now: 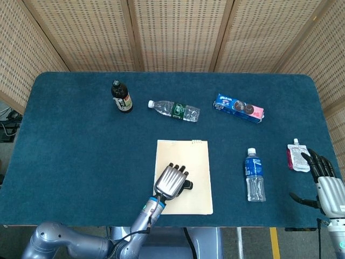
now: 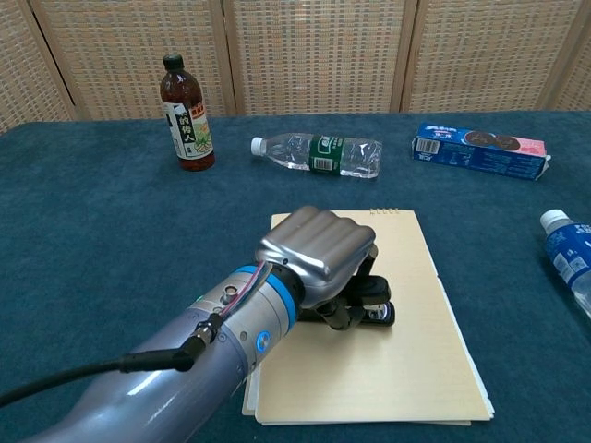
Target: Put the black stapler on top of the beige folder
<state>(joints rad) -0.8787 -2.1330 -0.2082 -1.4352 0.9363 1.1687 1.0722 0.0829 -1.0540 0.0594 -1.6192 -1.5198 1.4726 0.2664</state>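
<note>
The beige folder point(image 1: 190, 162) point(image 2: 406, 268) lies flat near the table's front edge. My left hand point(image 1: 171, 182) point(image 2: 319, 249) is over the folder's lower middle, fingers curled around the black stapler point(image 1: 187, 185) point(image 2: 369, 309). The stapler looks low on the folder surface; the hand hides most of it. My right hand point(image 1: 323, 181) rests at the far right edge of the table, fingers apart and holding nothing, seen only in the head view.
A dark sauce bottle point(image 1: 122, 97) point(image 2: 186, 113), a clear bottle lying down point(image 1: 174, 110) point(image 2: 317, 153) and a blue cookie box point(image 1: 239, 108) point(image 2: 480, 151) line the far side. A blue-labelled bottle point(image 1: 254, 174) point(image 2: 568, 258) lies right of the folder, and a pouch point(image 1: 296, 157) beside the right hand.
</note>
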